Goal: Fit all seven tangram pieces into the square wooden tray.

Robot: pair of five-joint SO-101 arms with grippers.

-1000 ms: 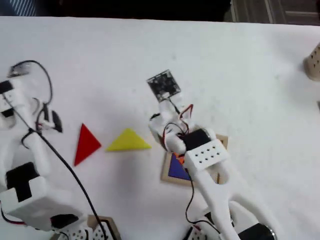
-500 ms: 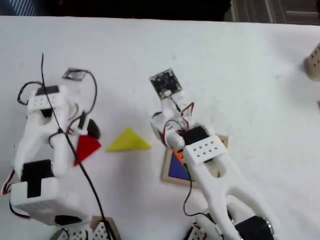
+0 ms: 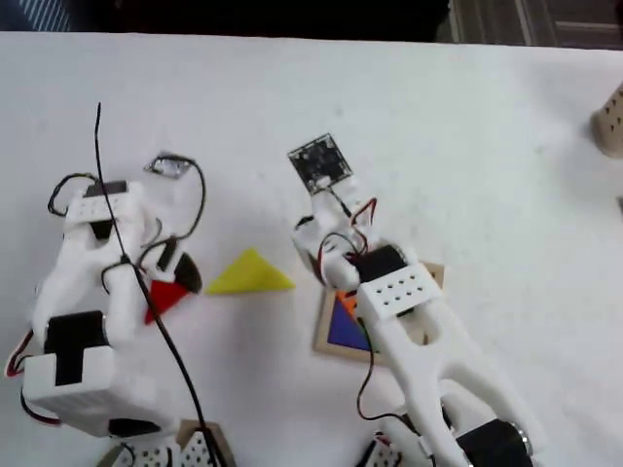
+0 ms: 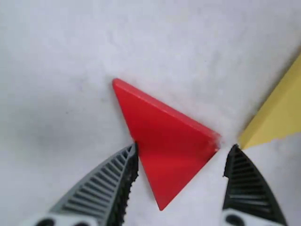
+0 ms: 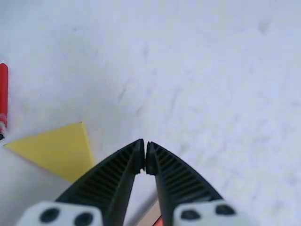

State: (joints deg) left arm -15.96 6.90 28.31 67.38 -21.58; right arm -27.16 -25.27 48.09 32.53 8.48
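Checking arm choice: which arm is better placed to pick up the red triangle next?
Left. The left gripper is open astride the red triangle; the right gripper is shut, near the yellow triangle.

Tray: square, pale wood, lying flat; part of its rim and corners show.
Blue piece: flat inside the tray, against its left rim.
Orange piece: small patch inside the tray, touching the blue piece; shape cannot be told.
Yellow triangle: flat, just left of the tray, apart from it.
Red triangle: flat, farther left of the tray, one corner just beside the yellow triangle's tip.
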